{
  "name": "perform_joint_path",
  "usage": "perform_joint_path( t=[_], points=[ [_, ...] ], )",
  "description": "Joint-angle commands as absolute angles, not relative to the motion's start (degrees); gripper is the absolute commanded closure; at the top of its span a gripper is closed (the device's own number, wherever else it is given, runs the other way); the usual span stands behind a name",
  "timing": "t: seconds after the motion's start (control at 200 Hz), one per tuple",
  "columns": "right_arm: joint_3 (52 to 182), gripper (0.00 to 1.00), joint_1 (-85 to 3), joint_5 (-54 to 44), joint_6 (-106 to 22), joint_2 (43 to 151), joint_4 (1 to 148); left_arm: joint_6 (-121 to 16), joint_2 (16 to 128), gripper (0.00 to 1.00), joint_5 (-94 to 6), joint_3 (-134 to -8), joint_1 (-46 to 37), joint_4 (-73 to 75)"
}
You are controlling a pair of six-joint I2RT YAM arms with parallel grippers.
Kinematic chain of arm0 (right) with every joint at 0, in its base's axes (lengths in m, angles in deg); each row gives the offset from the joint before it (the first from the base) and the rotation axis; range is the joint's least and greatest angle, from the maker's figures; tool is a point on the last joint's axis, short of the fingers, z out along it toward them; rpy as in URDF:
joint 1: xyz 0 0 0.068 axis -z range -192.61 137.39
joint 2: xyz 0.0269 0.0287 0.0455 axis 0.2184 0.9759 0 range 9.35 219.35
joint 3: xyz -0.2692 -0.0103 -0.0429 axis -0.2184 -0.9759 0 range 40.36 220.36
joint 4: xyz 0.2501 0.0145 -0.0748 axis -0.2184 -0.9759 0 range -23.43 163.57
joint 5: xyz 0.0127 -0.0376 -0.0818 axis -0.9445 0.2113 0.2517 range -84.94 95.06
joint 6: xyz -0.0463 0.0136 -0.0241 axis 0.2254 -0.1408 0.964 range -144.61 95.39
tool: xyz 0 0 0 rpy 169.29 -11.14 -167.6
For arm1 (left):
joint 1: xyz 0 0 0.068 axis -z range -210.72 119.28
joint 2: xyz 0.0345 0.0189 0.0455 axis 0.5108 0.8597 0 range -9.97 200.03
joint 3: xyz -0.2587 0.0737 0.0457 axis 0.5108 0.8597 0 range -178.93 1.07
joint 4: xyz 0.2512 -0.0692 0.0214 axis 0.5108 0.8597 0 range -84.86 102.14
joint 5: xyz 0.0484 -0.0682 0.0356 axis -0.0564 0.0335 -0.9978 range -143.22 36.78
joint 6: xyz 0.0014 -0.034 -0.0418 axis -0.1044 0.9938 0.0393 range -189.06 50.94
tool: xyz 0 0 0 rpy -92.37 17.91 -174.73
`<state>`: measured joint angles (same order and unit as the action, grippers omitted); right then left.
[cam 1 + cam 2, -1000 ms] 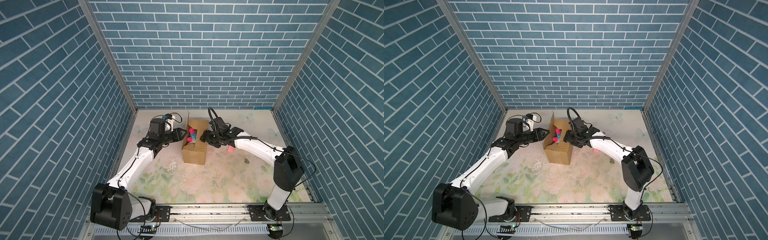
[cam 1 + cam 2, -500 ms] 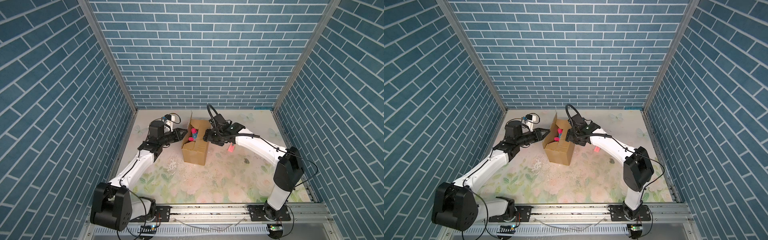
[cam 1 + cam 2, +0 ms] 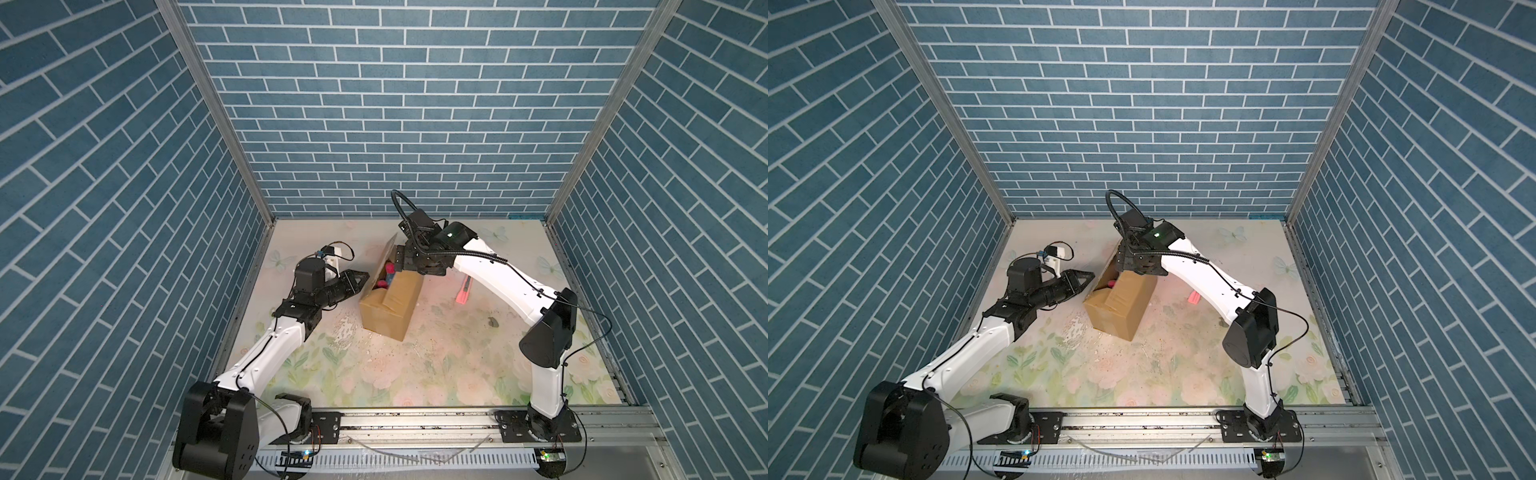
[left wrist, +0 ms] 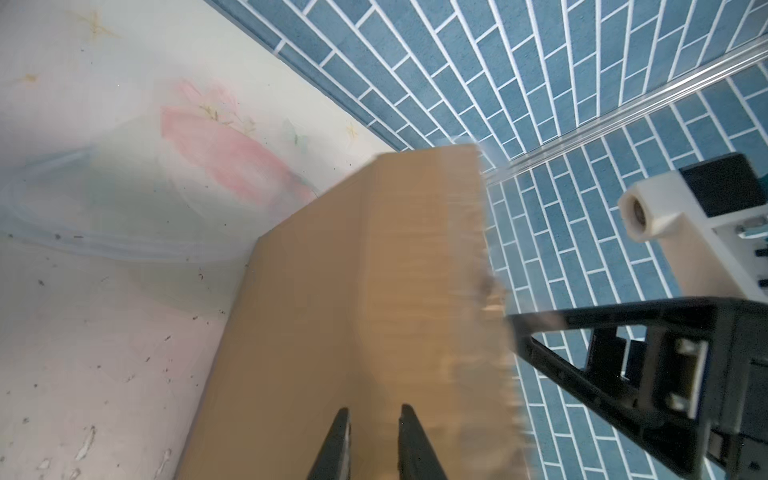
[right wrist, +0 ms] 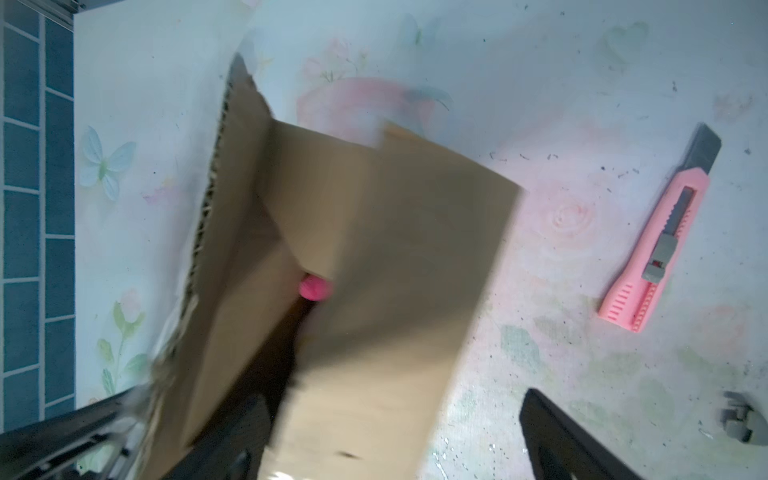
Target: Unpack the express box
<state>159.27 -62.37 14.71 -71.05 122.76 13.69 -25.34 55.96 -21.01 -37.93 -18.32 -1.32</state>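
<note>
The express box (image 3: 390, 309) (image 3: 1121, 309) is a brown carton standing mid-table with its top open. Pink and blue items (image 3: 390, 272) show inside it, and one pink item (image 5: 316, 289) peeks out in the right wrist view. My left gripper (image 3: 362, 277) (image 4: 372, 409) reaches in from the left. Its fingers are nearly together, just left of the raised left flap (image 4: 415, 249). My right gripper (image 3: 405, 262) (image 5: 388, 399) hangs over the box's far right top edge. It stands wide open, with the right-hand cardboard wall (image 5: 407, 270) between its fingers.
A pink utility knife (image 3: 463, 293) (image 5: 660, 241) lies on the floral mat to the right of the box, under the right forearm. A small grey piece (image 3: 492, 321) lies further right. White scraps (image 3: 345, 330) are scattered left of the box. Blue brick walls enclose three sides.
My left gripper has closed further beside the left flap. My right gripper has opened wide and risen.
</note>
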Motion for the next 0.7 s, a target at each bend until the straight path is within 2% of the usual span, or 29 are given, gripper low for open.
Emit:
perform_joint_path(
  t=[0.0, 0.23, 0.285, 0.455, 0.695],
  points=[
    [162.1, 0.03, -62.9, 17.7, -70.7, 123.5, 8.8, -24.2, 53.6, 0.78, -22.3, -37.8, -18.2, -0.8],
    [162.7, 0.01, -63.1, 17.6, -71.0, 123.7, 6.3, -24.1, 51.3, 0.78, -23.5, -37.7, -17.5, 0.2],
    [162.7, 0.01, -63.3, 17.8, -71.0, 123.8, 5.5, -23.8, 50.9, 0.75, -23.5, -37.5, -17.1, 0.0],
    [164.6, 0.01, -63.4, 18.8, -71.5, 125.9, 2.1, -26.0, 49.2, 0.59, -22.9, -38.7, -16.9, 3.5],
    [171.4, 0.01, -63.3, 18.9, -71.7, 131.1, -1.4, -28.8, 48.2, 0.58, -22.6, -40.5, -16.9, 6.9]
  ],
)
